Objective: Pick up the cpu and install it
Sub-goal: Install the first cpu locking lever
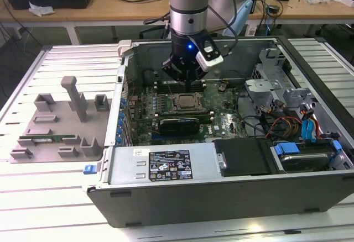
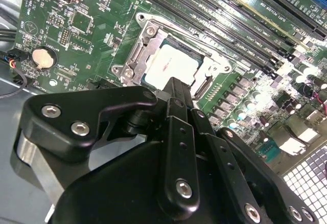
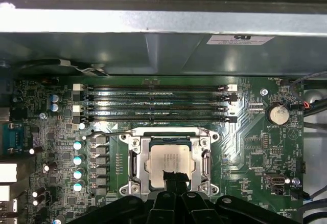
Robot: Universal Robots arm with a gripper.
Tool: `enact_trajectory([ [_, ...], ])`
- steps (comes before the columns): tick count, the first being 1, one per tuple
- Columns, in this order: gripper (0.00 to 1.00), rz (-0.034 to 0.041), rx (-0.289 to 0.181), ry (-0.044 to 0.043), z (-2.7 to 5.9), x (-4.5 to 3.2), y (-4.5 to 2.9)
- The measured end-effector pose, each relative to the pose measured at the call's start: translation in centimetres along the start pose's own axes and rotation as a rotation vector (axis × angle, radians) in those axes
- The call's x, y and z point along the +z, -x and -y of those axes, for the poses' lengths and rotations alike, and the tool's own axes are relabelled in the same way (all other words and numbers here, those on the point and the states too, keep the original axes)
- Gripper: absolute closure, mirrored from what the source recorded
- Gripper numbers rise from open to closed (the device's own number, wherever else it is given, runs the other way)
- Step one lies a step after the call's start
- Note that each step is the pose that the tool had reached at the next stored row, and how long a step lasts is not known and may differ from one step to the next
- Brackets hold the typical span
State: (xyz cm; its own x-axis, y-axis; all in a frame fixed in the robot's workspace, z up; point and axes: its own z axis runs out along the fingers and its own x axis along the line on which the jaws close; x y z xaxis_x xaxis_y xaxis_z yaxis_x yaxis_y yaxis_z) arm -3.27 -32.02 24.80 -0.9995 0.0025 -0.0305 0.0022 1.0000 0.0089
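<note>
The cpu [image 3: 171,157] lies flat in its socket [image 3: 134,163] on the green motherboard [image 3: 255,147], silver lid up, with the metal frame closed in around its edges. It looks seated square, not tilted. Just beside the socket run the long memory slots [image 3: 153,101].

Judged by its look, the chip is light, thin and stiff. Its polished lid would be slippery, and its contact face is probably delicate. The safe hold is on two opposite edges, keeping it level, with no pressure on the socket.

The end effector [image 3: 171,175] hangs right over the cpu inside the open case [image 1: 166,167]. Its fingers appear drawn together at the tip, with nothing held between them. Whether the tip touches the lid cannot be told.

Outside the case, at the exterior view's left, a grey tray [image 1: 55,126] rests on the slatted surface [image 1: 66,198].
</note>
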Motion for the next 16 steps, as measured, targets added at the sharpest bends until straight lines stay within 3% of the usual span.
enact_trajectory([
  [5,0.89,0.0,0.0,0.0001,0.01,-0.02,-0.85],
  [9,0.89,0.0,0.0,0.0001,0.01,-0.08,-2.67],
  [16,0.89,0.0001,0.0,0.0002,0.01,-0.15,-5.07],
])
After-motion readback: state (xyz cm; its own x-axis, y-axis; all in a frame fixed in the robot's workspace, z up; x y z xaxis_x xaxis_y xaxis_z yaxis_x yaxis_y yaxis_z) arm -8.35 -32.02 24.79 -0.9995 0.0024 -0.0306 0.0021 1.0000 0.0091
